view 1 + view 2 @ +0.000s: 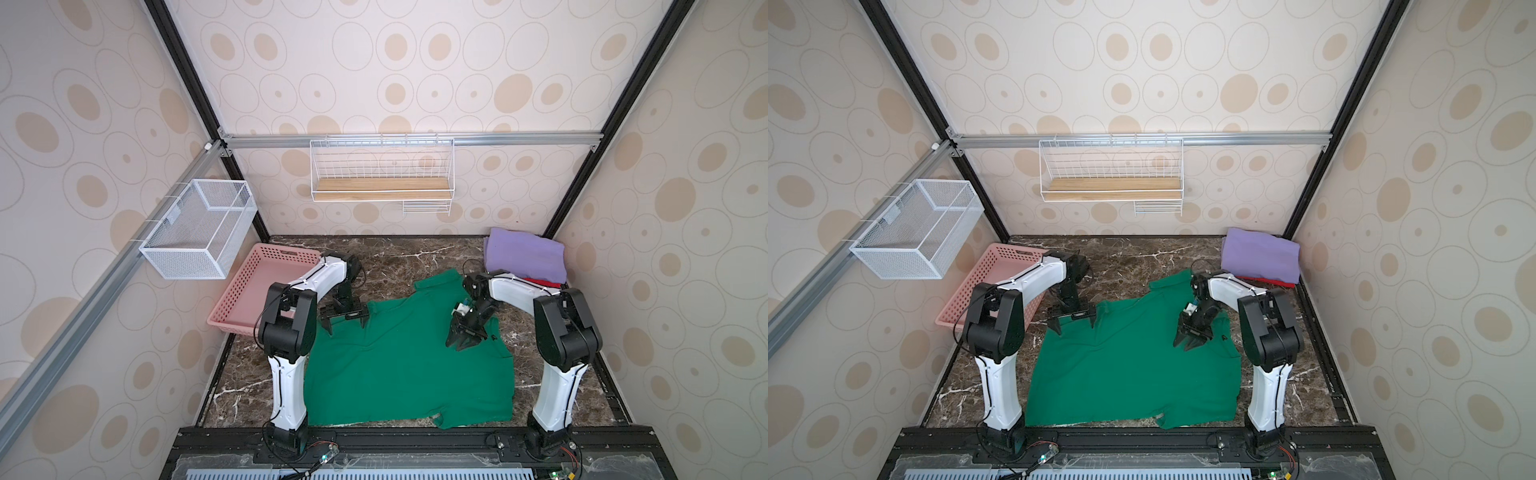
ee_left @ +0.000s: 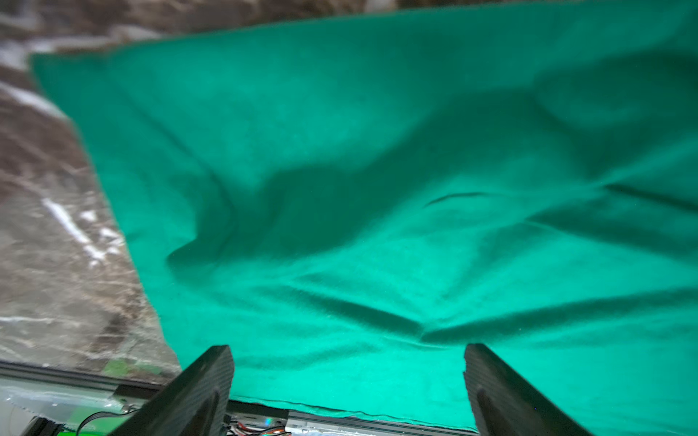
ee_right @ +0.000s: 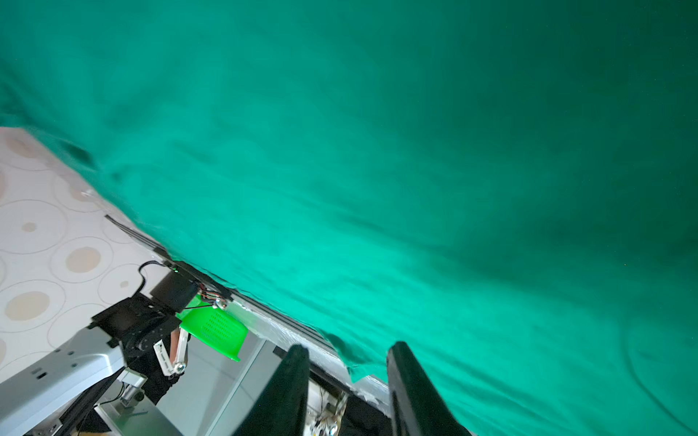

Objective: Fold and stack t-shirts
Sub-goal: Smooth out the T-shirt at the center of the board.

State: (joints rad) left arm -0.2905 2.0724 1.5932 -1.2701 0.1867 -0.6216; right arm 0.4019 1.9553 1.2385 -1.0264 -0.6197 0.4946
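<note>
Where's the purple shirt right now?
In a top view, the purple shirt lies folded in the far right corner of the table, resting on the red shirt.

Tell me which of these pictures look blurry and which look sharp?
Left wrist view: green t-shirt soft and blurred, dark shadow across its wrinkles. Right wrist view: it looks smeared, darker toward one corner. Both top views: sharp and evenly lit.

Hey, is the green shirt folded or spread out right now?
Spread out: the green shirt lies open and mostly flat across the table, with no fold made.
</note>
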